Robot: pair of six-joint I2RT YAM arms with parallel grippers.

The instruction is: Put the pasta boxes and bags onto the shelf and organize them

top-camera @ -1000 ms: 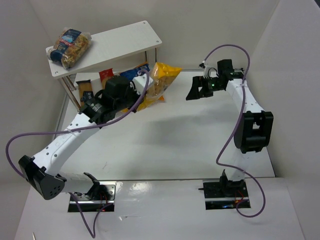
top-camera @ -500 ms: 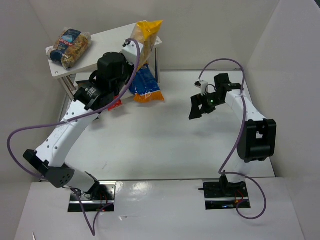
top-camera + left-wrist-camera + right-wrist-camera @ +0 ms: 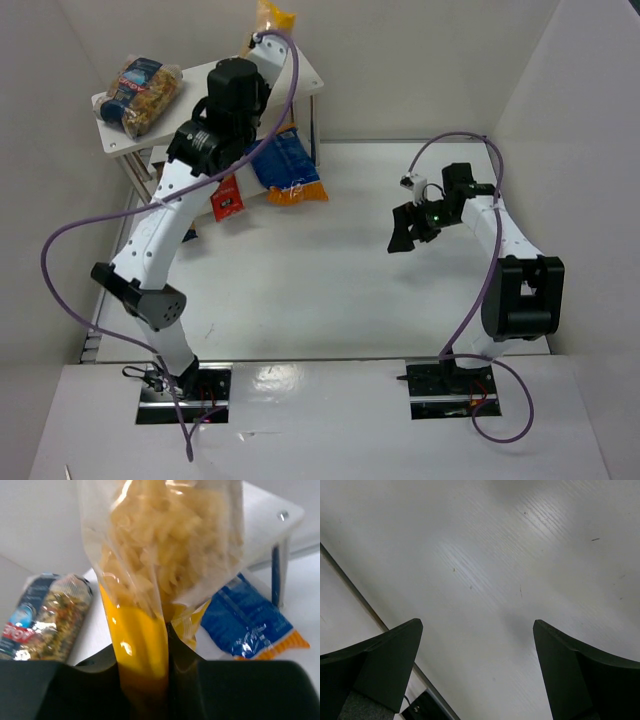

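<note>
From above, the yellow bag (image 3: pixel 272 16) over the shelf (image 3: pixel 188 88) runs off the top edge. The left arm (image 3: pixel 225 100) covers the bag's lower end and the left gripper (image 3: pixel 144 677), which only the wrist view shows. Arm and top board hide most of the shelf's lower tier, the red packet's (image 3: pixel 228 198) upper part and the blue-orange bag's (image 3: pixel 288 175) far end. At the wrist, the clear bag (image 3: pixel 42 615) on the shelf is cropped at the left, its print blurred. The right gripper's (image 3: pixel 477 630) fingers are cut off by the bottom edge.
</note>
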